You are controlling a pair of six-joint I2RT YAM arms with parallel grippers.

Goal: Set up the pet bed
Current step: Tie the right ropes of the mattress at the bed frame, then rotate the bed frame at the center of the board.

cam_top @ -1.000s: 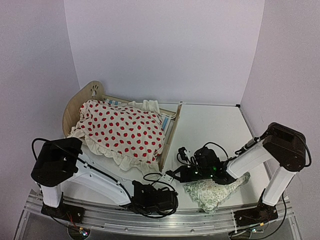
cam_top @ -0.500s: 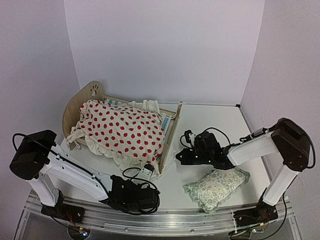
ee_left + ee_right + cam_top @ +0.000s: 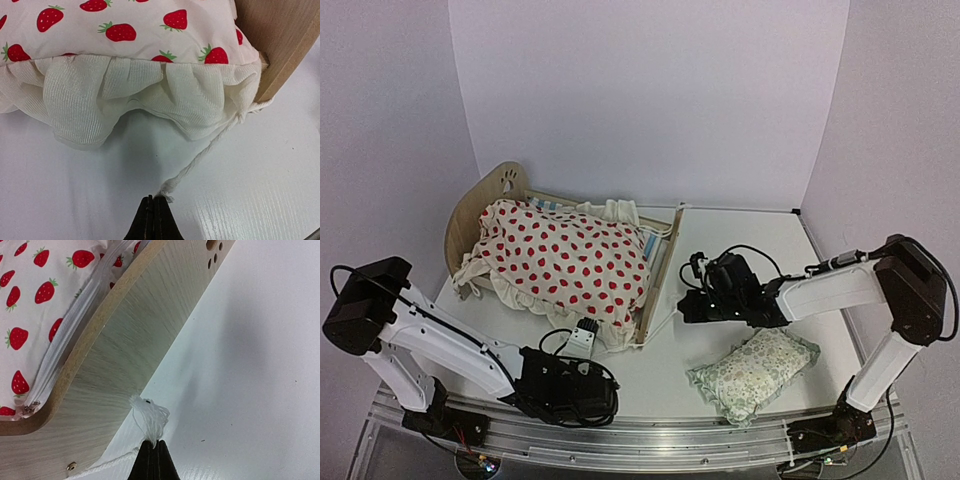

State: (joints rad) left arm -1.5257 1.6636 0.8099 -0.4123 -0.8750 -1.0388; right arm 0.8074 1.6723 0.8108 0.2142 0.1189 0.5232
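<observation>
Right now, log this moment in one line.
left gripper shut on tie cord | right gripper shut on frayed cord | floral pillow outside pet bed

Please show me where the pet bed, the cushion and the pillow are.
Pet bed [image 3: 468, 210]: top view, on the arched headboard.
Cushion [image 3: 565, 258]: top view, middle of its dotted top.
Pillow [image 3: 757, 370]: top view, middle of its floral face.

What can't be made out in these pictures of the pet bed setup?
- Pet bed base: top view, mostly covered by the cushion.
- Whether the left gripper pinches the cord: left wrist view, jaws shut, contact too small to tell.
- Footboard: right wrist view, cut off by the top and bottom edges.
</observation>
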